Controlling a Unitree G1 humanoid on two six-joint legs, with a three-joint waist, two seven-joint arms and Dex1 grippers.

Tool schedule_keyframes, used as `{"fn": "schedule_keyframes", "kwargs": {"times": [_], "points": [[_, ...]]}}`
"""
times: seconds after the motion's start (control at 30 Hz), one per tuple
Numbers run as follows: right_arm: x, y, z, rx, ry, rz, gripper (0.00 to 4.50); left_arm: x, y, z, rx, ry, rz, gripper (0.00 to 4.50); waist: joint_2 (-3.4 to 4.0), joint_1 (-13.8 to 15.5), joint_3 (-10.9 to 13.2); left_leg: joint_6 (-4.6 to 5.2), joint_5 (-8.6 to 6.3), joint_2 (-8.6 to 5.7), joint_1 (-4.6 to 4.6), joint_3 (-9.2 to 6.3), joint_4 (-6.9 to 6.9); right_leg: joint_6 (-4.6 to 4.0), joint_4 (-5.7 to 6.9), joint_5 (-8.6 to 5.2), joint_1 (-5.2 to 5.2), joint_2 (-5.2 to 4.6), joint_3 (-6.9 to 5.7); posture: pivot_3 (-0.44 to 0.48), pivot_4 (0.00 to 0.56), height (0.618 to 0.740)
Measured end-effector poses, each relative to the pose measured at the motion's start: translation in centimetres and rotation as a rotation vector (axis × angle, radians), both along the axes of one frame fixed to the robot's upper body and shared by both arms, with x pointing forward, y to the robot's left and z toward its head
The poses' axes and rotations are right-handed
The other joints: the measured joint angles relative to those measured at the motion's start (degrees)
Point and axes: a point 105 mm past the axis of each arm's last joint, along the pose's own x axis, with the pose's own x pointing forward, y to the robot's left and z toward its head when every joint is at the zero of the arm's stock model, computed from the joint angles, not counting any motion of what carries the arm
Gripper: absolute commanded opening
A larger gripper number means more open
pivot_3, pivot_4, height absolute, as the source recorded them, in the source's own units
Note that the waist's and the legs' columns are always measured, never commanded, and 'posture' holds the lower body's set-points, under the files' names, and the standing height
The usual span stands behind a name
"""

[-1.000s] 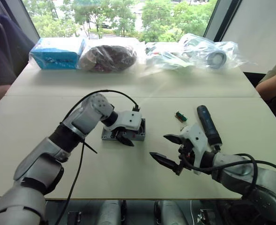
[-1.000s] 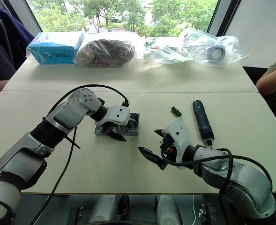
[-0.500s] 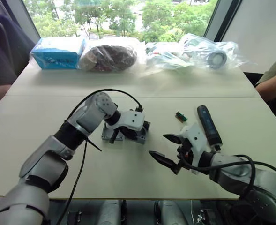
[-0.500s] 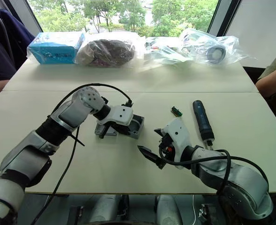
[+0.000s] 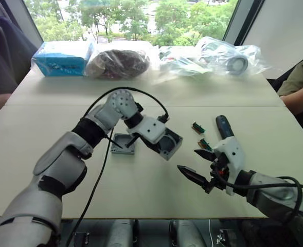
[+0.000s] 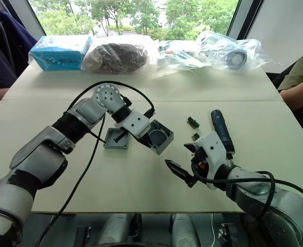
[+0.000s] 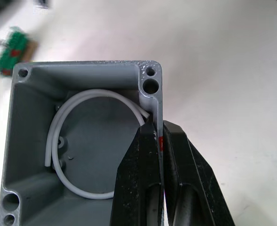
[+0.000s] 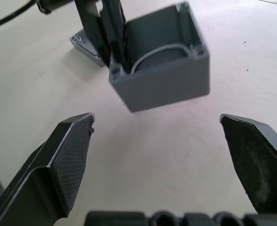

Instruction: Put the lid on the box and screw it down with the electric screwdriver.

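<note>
The left arm reaches out across the pale surface [image 5: 64, 118], elbow bent and wrist turned toward the robot's right. Its left gripper [image 7: 158, 136] is pinched tight on one wall of the box [image 5: 167, 143], one finger inside and one outside, next to a corner screw post. The box hangs tilted, raised off the surface, its open side showing the pale curved part [image 7: 67, 141] within. The lid [image 5: 123, 143] lies flat on the surface just behind that gripper, beside the wrist, rim up.

The right arm lies low, forearm angled in from the robot's right. Its right gripper [image 5: 197, 165] is spread wide with nothing between the fingers, the tips pointing toward the hanging box, which sits just ahead of them and apart. The electric screwdriver [image 5: 224, 128] lies on the surface behind this gripper, close to the wrist. Two small green connector pieces [image 5: 197, 127] rest near it.

No lettering can be read on any of these things.
</note>
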Motion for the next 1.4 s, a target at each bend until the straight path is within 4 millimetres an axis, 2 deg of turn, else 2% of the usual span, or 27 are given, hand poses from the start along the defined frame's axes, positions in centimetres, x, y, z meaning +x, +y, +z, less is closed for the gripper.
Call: {"fn": "schedule_keyframes", "kwargs": {"times": [0.23,0.27,0.33,0.43,0.5,0.6,0.7,0.77,0.87,0.97,1.03,1.1,1.13,1.23,1.27,1.33,1.4], "points": [[-0.4,0.1,0.3,0.000,-0.014,-0.019,4.50,-0.5,-0.5,-1.2,0.084,-0.046,-0.137,0.07,-0.01,-0.06,0.00,0.01,-0.01,-0.01,0.00,-0.01,0.01,0.00,0.00,0.00,0.00,0.01,0.00,0.000,0.150,0.740],[-0.4,0.1,0.4,0.001,-0.015,-0.021,4.50,-0.6,-0.5,-1.5,0.097,-0.045,-0.149,0.60,-0.01,-0.10,0.00,0.01,-0.01,-0.01,0.00,-0.01,0.01,0.00,0.00,0.00,-0.01,0.00,0.00,0.000,0.150,0.740],[-0.4,0.1,0.4,0.000,-0.017,-0.027,4.50,-0.5,-0.2,-1.7,0.103,-0.041,-0.145,0.93,-0.01,-0.12,0.00,0.01,-0.01,0.00,0.00,-0.01,0.01,0.00,0.00,0.00,-0.02,0.02,0.00,0.000,0.150,0.740],[0.3,0.0,1.0,-0.004,-0.060,-0.055,4.50,0.0,-0.2,-1.4,0.081,-0.038,-0.116,2.18,-0.02,-0.12,0.01,0.01,-0.01,0.00,-0.01,-0.01,0.01,0.00,0.00,0.00,-0.03,0.02,0.00,0.000,0.150,0.740],[0.5,0.0,1.2,-0.009,-0.079,-0.066,4.50,0.3,-0.2,-0.8,0.054,-0.035,-0.088,2.18,-0.02,-0.03,0.01,0.01,-0.01,0.00,-0.02,-0.01,0.01,0.00,0.00,-0.01,-0.03,0.02,-0.01,0.000,0.150,0.740],[0.4,-0.1,1.2,0.006,-0.073,-0.065,4.50,1.6,1.0,2.5,-0.006,-0.041,0.036,2.18,-0.06,-0.15,0.03,0.01,-0.01,0.00,-0.07,0.00,0.02,0.01,0.07,-0.01,-0.12,0.02,0.03,0.000,0.150,0.740],[-0.3,0.2,2.4,0.092,-0.066,-0.006,4.50,2.8,2.0,6.4,-0.110,-0.067,0.163,2.18,-0.05,-0.15,0.03,0.01,0.00,0.01,-0.08,0.00,0.02,0.03,0.10,-0.02,-0.13,0.02,0.02,0.000,0.150,0.740],[0.0,-0.2,3.6,0.110,-0.095,0.019,4.50,4.0,2.7,8.5,-0.180,-0.070,0.323,2.18,-0.10,-0.17,0.05,0.01,-0.01,0.00,-0.08,-0.01,0.05,0.04,0.11,-0.02,-0.10,0.02,0.01,0.000,0.150,0.740],[2.2,-1.2,7.2,0.132,-0.221,0.034,4.50,6.7,5.2,13.1,-0.395,-0.004,0.754,2.18,-0.16,-0.58,0.09,0.01,0.00,0.00,-0.06,-0.02,0.08,0.12,0.22,-0.05,-0.15,0.03,0.05,0.000,0.150,0.740],[2.7,-0.3,8.3,0.140,-0.252,0.090,4.50,7.0,5.8,14.8,-0.532,0.018,0.906,2.18,-0.14,-0.39,0.08,-0.02,0.01,0.02,-0.05,-0.08,0.02,0.26,0.26,-0.16,-0.16,0.05,0.03,0.000,0.150,0.740],[3.0,1.5,8.0,0.103,-0.214,0.172,4.50,6.6,6.7,13.6,-0.583,0.104,1.054,2.18,-0.11,-0.82,0.07,-0.22,0.13,0.03,-0.05,-0.06,0.00,0.26,0.35,-0.16,-0.22,0.03,0.13,0.000,0.150,0.740],[2.8,3.1,6.9,0.065,-0.162,0.245,4.50,5.9,7.6,11.6,-0.575,0.223,1.199,2.18,-0.15,-1.35,0.09,-0.38,0.22,0.04,-0.07,-0.08,0.00,0.26,0.35,-0.16,-0.23,0.04,0.11,0.000,0.150,0.740],[2.7,4.1,6.2,0.047,-0.144,0.289,4.50,5.2,8.9,9.7,-0.531,0.283,1.341,2.18,-0.16,-1.52,0.09,-0.38,0.22,0.04,-0.11,-0.09,0.00,0.26,0.34,-0.16,-0.26,0.04,0.11,0.000,0.150,0.740],[2.8,4.8,5.6,0.006,-0.169,0.317,4.50,3.9,12.0,6.8,-0.394,0.291,1.600,2.18,-0.17,-1.38,0.10,-0.39,0.22,0.00,-0.14,-0.07,0.01,0.26,0.35,-0.16,-0.30,0.03,0.11,0.000,0.150,0.740],[2.9,4.9,5.5,-0.023,-0.188,0.331,4.50,3.2,13.8,5.9,-0.326,0.247,1.717,2.18,-0.18,-1.35,0.09,-0.38,0.22,-0.02,-0.14,-0.06,0.01,0.26,0.34,-0.16,-0.30,0.02,0.12,0.000,0.150,0.740],[3.0,5.0,4.7,-0.073,-0.187,0.344,4.50,2.4,15.0,4.7,-0.267,0.239,1.808,2.18,-0.17,-1.01,0.09,-0.38,0.22,-0.04,-0.14,-0.06,0.01,0.26,0.34,-0.16,-0.28,0.00,0.11,0.000,0.150,0.740],[3.0,4.9,3.9,-0.117,-0.182,0.358,4.50,1.7,15.0,3.4,-0.259,0.292,1.840,2.18,-0.20,-0.35,0.08,-0.41,0.23,-0.04,-0.13,-0.05,0.05,0.25,0.36,-0.16,-0.27,-0.03,0.11,0.000,0.150,0.740]]}}
